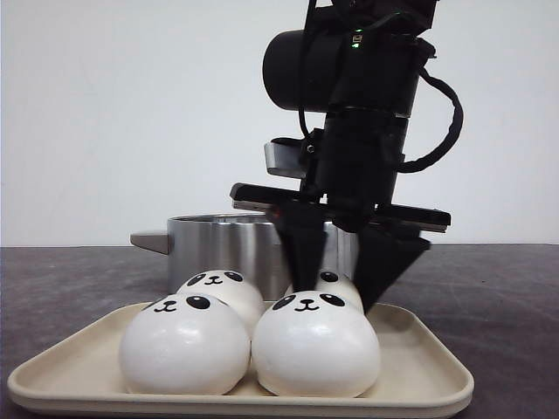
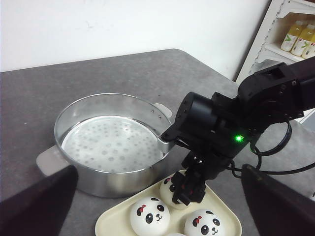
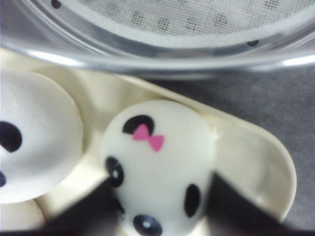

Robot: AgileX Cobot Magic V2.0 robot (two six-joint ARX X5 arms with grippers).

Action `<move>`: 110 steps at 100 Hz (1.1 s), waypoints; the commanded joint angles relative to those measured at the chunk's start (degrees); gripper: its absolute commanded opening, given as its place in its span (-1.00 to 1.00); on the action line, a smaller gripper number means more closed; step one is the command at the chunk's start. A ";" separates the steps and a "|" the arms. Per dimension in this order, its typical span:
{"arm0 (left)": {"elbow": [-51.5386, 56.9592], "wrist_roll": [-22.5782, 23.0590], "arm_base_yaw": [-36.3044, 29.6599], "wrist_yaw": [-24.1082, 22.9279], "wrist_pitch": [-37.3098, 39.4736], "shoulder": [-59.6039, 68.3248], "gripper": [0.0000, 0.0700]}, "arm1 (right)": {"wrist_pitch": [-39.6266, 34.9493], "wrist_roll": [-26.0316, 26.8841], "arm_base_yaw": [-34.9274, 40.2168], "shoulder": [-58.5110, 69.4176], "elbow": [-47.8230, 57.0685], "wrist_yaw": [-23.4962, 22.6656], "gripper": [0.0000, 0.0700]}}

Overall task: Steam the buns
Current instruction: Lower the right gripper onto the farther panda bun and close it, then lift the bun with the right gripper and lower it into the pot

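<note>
The right hand (image 1: 339, 292) hides most of the rear right bun (image 1: 336, 286) in the front view. In the right wrist view the left bun (image 3: 34, 135) is cut by the frame's left edge.

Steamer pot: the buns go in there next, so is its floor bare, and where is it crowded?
The steamer pot has a bare perforated floor, ringed only by its steel wall. The tray is crowded: four buns fill the middle, and the right tool straddles the back right one. Bare tray remains only along the rim.
</note>
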 commanded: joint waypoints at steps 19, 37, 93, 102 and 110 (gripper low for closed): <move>0.94 0.33 -0.31 -0.24 0.68 0.28 0.92 | -1.55 -0.09 1.51 0.20 0.61 1.40 -1.00; 0.94 0.35 -0.31 -0.31 0.81 0.28 0.92 | -9.20 -5.05 5.29 -8.02 1.84 1.64 -1.00; 0.94 0.24 -0.31 -2.56 6.25 0.33 0.92 | -8.70 -23.12 -1.42 -11.85 24.70 8.31 -1.00; 0.94 0.24 -0.31 -2.56 6.21 0.33 0.92 | -7.39 -25.44 -3.78 -7.52 27.45 6.14 -1.00; 0.94 0.04 -0.31 -2.56 6.21 0.33 0.92 | -6.49 -27.41 -5.22 -3.19 29.46 5.95 -1.00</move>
